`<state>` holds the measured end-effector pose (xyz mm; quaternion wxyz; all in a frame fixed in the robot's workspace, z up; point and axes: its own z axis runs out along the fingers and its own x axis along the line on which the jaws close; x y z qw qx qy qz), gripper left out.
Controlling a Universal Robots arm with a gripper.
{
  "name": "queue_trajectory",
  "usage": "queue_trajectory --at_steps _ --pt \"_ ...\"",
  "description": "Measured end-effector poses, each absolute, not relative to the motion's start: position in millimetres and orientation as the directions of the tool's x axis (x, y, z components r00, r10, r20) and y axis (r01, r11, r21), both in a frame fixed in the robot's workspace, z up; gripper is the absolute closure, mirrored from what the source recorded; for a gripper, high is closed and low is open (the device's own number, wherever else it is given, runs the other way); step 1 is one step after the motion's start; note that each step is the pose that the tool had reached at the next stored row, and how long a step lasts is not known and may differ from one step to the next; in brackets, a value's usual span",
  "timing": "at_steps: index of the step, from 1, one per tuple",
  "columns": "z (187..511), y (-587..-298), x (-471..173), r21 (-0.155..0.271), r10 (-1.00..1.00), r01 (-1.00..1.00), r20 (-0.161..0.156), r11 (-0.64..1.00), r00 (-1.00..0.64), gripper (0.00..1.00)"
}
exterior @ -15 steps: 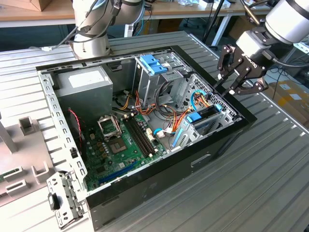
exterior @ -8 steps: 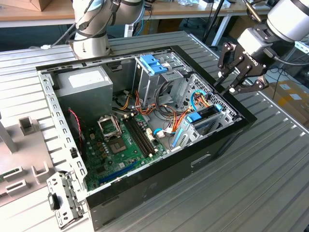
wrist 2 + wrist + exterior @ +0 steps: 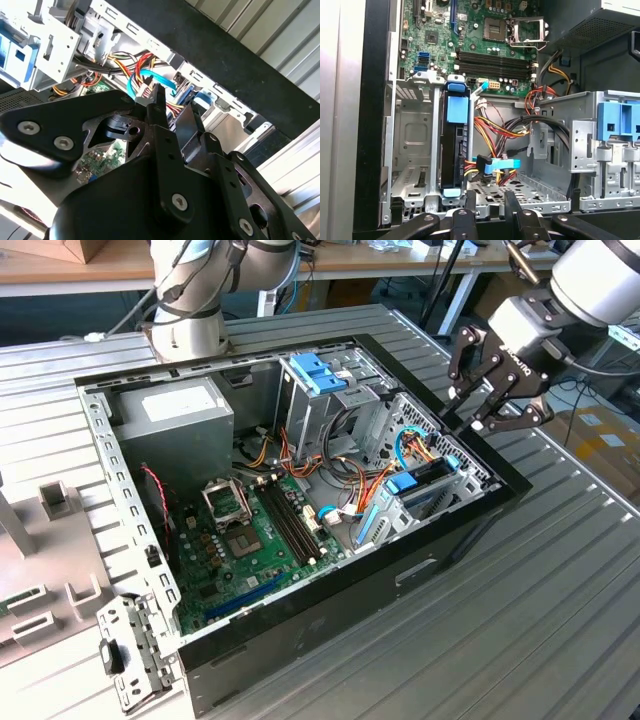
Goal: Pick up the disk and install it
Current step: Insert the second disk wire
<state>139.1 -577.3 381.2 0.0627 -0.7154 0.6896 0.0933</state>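
In the exterior view the gripper (image 3: 478, 392) hangs empty, fingers spread apart, above the open computer case (image 3: 440, 540) at its right edge. The first wrist view shows the disk (image 3: 451, 150) standing on edge in its bay beside the blue cable (image 3: 497, 164).

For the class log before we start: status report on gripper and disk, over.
Gripper open, empty, above the drive bay. Disk on edge in the bay, apart from gripper. Cables close beside the disk.
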Motion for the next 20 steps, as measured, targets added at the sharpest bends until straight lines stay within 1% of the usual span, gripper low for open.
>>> queue_trajectory --at_steps 20 --pt "376 -577 126 0.039 -0.974 -0.998 -0.226 -0.041 0.031 0.64"
